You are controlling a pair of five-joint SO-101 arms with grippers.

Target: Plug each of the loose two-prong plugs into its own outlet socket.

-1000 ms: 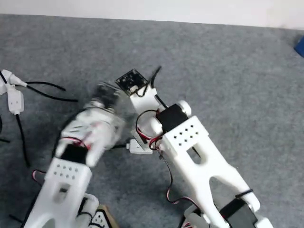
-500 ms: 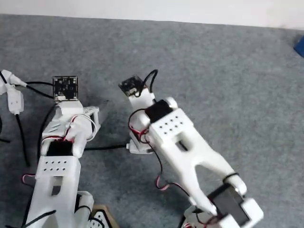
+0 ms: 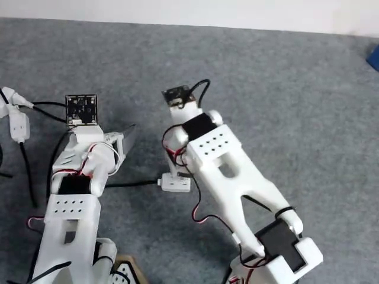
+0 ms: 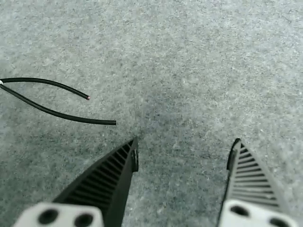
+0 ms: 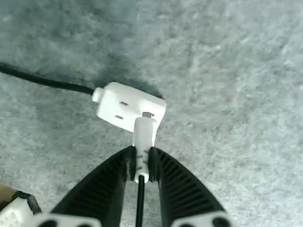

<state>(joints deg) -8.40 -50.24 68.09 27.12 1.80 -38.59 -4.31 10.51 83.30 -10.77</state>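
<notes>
We see the right gripper (image 5: pixel 142 160) clamped on a slim white plastic plug (image 5: pixel 144 132), its black ribbed fingers (image 5: pixel 106 187) pressed against both sides of the plug's smooth, rounded body. A thin black cord (image 5: pixel 140 205) runs back from the plug between the fingers toward the wrist. Just ahead of the fingertips lies the outlet socket (image 5: pixel 125 111), a small white block with rounded corners and two narrow slots on its upper face. The plug's nose touches the block's near edge, where a bit of grey metal shows; we cannot tell whether the prongs are seated. A thicker black cable (image 5: pixel 47 82) leaves the block's far end. In the high view the same block (image 3: pixel 176 183) sits on the table just beside the right arm. The left gripper (image 4: pixel 184 146) hangs over the bare grey surface (image 4: pixel 199 71), which looks fuzzy and felt-like, with its two tapered, ridged black fingers (image 4: pixel 111 175) spread wide and nothing between them. Ahead of it and off to one side lie two thin black wire ends (image 4: pixel 71 117), slightly curved and apart from its fingertips. Beyond the left arm, another white plug piece (image 3: pixel 19 124) rests on its black cord.
</notes>
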